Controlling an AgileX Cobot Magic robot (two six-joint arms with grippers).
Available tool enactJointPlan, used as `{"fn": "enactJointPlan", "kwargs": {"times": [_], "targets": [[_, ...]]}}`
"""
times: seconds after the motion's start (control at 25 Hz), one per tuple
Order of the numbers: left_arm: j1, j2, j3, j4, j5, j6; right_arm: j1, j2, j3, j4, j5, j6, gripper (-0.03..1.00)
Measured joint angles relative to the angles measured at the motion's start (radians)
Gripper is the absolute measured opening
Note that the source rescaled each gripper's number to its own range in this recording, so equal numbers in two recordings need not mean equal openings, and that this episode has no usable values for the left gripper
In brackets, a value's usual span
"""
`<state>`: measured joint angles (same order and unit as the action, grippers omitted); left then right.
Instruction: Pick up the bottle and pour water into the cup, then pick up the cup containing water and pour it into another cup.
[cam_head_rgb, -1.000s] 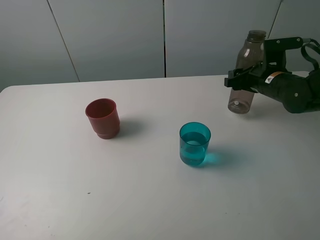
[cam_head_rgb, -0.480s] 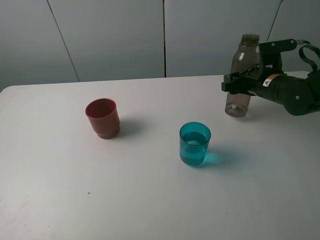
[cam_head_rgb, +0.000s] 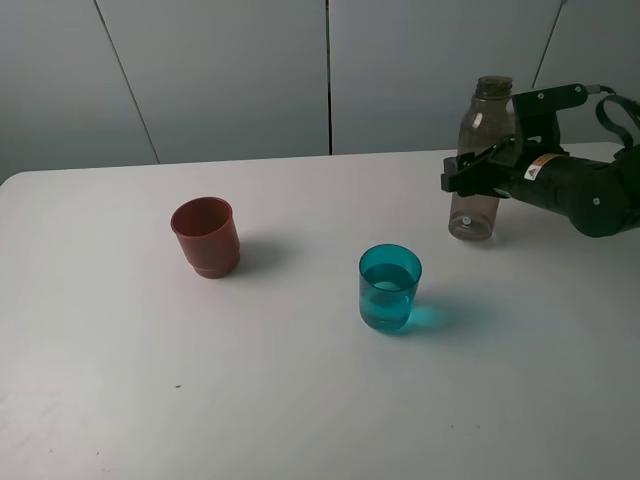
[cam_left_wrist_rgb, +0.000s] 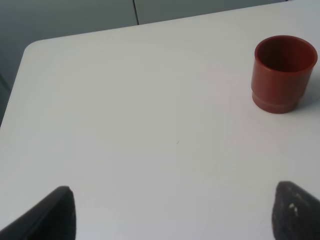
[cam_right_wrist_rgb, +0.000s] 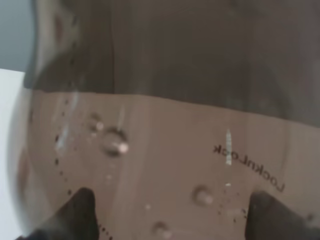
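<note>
The smoky grey-brown bottle (cam_head_rgb: 478, 160) is upright at the back right of the table, its base at or just above the tabletop. My right gripper (cam_head_rgb: 472, 176) is shut on its middle from the right. In the right wrist view the bottle (cam_right_wrist_rgb: 165, 125) fills the picture, beaded with droplets, between the two dark fingertips of the right gripper (cam_right_wrist_rgb: 175, 215). The teal cup (cam_head_rgb: 390, 288) stands near the table's middle with water in it. The red cup (cam_head_rgb: 205, 236) stands to its left, and the left wrist view shows this red cup (cam_left_wrist_rgb: 285, 72) too. My left gripper (cam_left_wrist_rgb: 172, 215) is open over bare table, holding nothing.
The white table (cam_head_rgb: 300, 400) has a rounded far-left corner (cam_left_wrist_rgb: 35, 47). Grey wall panels (cam_head_rgb: 230, 70) rise behind its far edge. The left arm is outside the exterior high view.
The bottle has stayed about upright in my right gripper and moved slightly left and down toward the table. Both cups have stayed put.
</note>
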<state>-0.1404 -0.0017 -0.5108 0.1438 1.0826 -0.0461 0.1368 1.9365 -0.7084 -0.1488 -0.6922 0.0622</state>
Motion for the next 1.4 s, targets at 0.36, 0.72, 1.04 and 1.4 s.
{"fn": "enactJointPlan", "kwargs": {"times": [0.36,0.72,1.04,1.4], "targets": [[0.0,0.0,0.0,0.0,0.0,0.0,0.0,0.02,0.011,-0.035,-0.024,0.0,0.41],[0.0,0.0,0.0,0.0,0.0,0.0,0.0,-0.059,0.019,-0.044,-0.011,0.004,0.99],[0.0,0.0,0.0,0.0,0.0,0.0,0.0,-0.239,0.019,-0.048,0.023,0.004,1.0],[0.0,0.0,0.0,0.0,0.0,0.0,0.0,-0.525,0.019,-0.19,0.247,0.062,1.0]]}}
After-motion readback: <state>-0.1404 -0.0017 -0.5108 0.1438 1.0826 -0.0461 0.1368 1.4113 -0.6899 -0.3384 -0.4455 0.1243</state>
